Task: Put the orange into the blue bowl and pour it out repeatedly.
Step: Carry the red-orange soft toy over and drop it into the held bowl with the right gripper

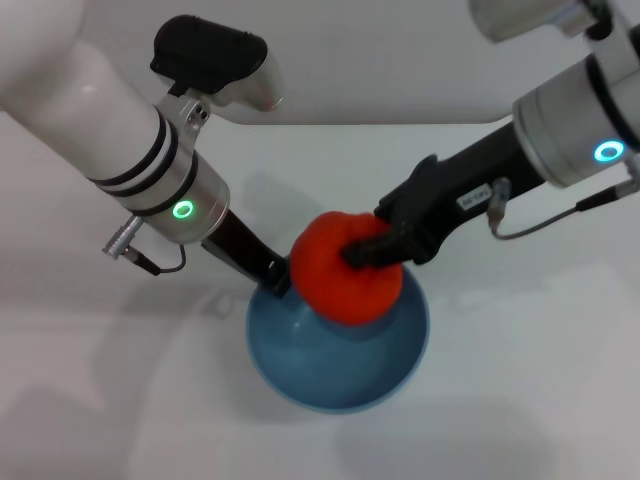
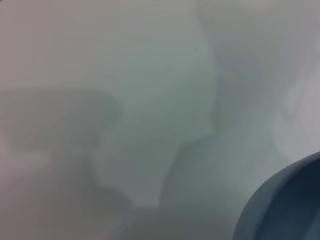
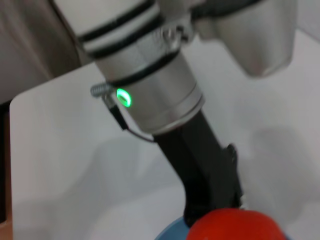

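The orange (image 1: 342,272) is red-orange and round, held over the far part of the blue bowl (image 1: 345,365) in the head view. My right gripper (image 1: 366,251) is shut on the orange from the right. My left gripper (image 1: 277,278) is shut on the bowl's far left rim and holds the bowl. The right wrist view shows the top of the orange (image 3: 235,226), a sliver of the bowl's rim (image 3: 170,233) and the left arm. The left wrist view shows only an edge of the bowl (image 2: 282,207) over the white table.
The white table (image 1: 520,400) lies all around the bowl. Its far edge meets a pale wall (image 1: 400,60) at the back. A table corner (image 3: 20,100) shows in the right wrist view.
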Robot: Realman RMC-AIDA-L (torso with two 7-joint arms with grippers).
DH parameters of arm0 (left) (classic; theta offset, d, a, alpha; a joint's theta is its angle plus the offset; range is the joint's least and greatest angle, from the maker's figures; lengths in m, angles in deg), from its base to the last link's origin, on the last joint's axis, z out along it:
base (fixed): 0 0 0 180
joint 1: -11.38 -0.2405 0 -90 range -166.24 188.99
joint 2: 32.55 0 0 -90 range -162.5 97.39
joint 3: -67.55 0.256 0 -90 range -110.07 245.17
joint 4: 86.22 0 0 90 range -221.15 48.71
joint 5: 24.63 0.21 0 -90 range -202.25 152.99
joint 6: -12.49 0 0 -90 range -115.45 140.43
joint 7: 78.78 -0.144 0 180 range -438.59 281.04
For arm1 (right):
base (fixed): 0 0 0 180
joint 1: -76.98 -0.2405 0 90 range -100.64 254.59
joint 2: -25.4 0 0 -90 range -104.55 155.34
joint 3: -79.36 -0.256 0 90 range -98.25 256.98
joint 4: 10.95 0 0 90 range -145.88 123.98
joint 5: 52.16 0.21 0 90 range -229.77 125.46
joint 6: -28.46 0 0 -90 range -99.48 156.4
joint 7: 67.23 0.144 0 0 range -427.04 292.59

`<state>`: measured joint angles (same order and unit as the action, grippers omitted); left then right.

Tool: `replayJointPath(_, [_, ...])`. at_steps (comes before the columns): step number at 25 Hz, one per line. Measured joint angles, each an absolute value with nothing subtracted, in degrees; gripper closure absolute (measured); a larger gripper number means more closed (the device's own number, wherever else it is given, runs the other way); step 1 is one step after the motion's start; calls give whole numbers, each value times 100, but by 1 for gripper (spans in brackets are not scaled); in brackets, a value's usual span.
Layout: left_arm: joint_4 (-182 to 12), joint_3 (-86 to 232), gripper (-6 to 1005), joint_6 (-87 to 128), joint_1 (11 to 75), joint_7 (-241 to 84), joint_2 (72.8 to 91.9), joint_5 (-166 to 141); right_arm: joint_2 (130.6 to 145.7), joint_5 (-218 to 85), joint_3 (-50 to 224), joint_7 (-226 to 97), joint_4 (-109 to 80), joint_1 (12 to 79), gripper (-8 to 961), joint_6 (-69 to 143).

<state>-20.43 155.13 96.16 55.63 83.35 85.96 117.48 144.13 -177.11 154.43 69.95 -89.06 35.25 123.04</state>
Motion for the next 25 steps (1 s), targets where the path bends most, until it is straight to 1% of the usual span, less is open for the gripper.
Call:
replayJointPath(2, [-2031, 15513, 1000, 9615, 5576, 8334, 8594, 11740, 14409, -17742, 15569, 6995, -8772, 3488, 847, 12264])
replayJointPath(12, [-1997, 15484, 1000, 9576, 5654, 8317, 8566, 11746, 14414, -17848, 15486, 7092, -8958, 3582, 455, 12317])
replayJointPath(20, [-1993, 15464, 1000, 9522, 5659, 8241, 8557, 11754, 14414, -17916, 15375, 7273, -9104, 3662, 459, 12567])
replayJointPath(25, [-1962, 15464, 1000, 9356, 5604, 8154, 8553, 11761, 14427, -18319, 15114, 7712, -9520, 3773, 458, 12641])
